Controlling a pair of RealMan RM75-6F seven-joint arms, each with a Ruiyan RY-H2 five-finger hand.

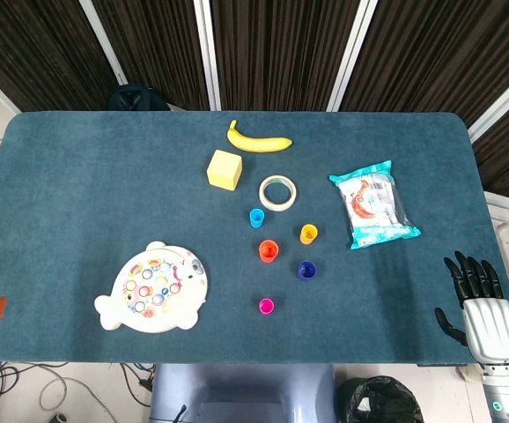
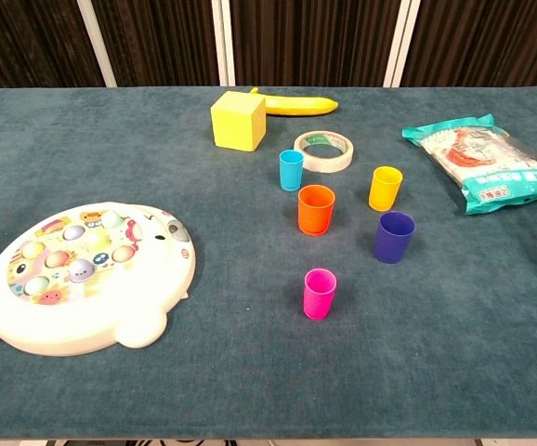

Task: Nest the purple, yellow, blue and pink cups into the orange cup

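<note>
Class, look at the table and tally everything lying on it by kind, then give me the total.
Cups: 5 (orange cup, purple cup, yellow cup, blue cup, pink cup)
Banana: 1
Yellow block: 1
Tape roll: 1
Snack packet: 1
Whale-shaped toy board: 1
Total: 10

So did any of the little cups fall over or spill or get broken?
No, nothing stands out. The small orange plastic cup, purple cup, yellow cup, blue cup and pink cup all stand upright and apart on the teal table, with no spill or damage visible.
</note>
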